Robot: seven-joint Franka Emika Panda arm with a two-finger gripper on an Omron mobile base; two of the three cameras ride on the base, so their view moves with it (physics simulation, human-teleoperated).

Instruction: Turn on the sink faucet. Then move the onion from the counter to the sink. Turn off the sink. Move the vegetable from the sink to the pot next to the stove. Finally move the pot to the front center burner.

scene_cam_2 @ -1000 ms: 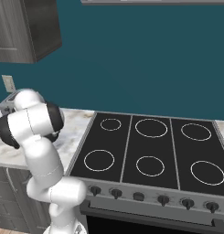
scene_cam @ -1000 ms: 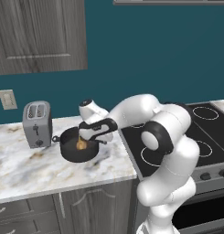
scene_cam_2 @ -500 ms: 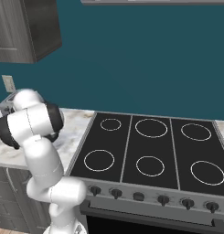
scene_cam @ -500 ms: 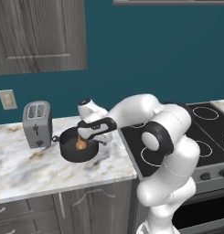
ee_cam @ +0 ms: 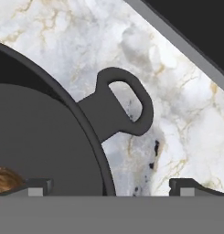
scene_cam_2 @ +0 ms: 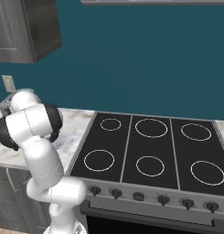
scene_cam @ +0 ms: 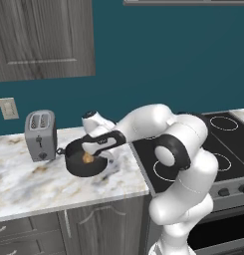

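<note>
pot (scene_cam: 83, 160) | on the worktop (scene_cam: 24, 184) beside the stove (scene_cam_2: 150, 151), onion (scene_cam: 87, 158) inside | end effector (ee_cam: 109, 185) open, now shifted from over the onion to straddle the rim by the loop handle (ee_cam: 125, 107) | we judge pot grasp next

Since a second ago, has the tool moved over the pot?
Yes, slightly. In the left base view the tool has eased toward the toaster, away from the stove, over the pot, jaws open.
</note>
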